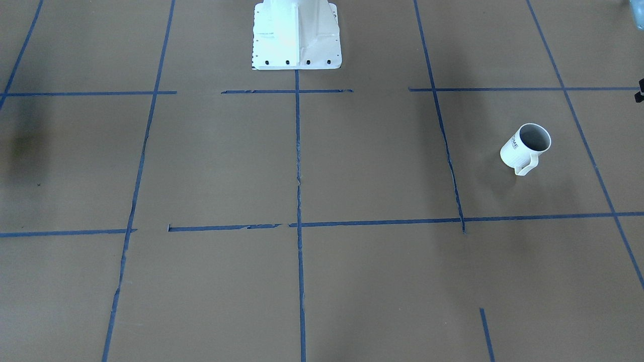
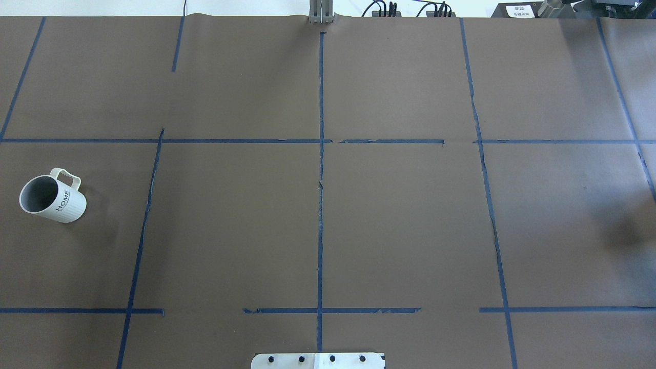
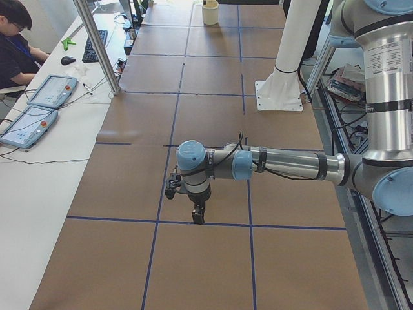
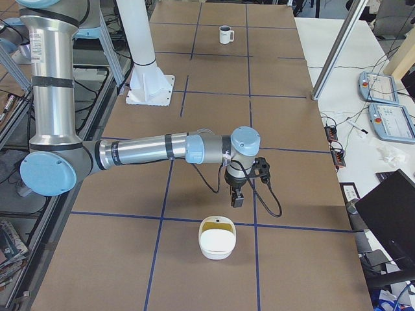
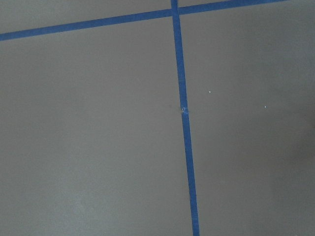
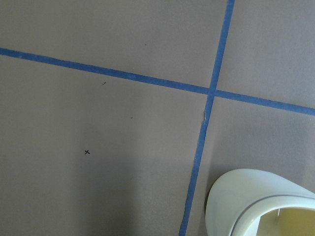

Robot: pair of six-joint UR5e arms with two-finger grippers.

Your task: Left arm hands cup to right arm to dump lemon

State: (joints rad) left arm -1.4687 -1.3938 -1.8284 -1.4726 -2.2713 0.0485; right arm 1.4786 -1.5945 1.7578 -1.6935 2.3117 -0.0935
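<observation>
Blue tape [image 5: 187, 147] cross, brown tabletop [image 5: 88, 142]

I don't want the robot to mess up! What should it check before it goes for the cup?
1. Is the cup upright with nothing touching it? ok.
2. Is the lemon inside? cannot tell; only grey shows.
3. Is the left gripper at the cup? not ok; it hangs over bare table.
4. Is the left gripper open? ok.
5. Is the right gripper open? ok.
6. Is the white bowl close to the right gripper? ok.
</observation>
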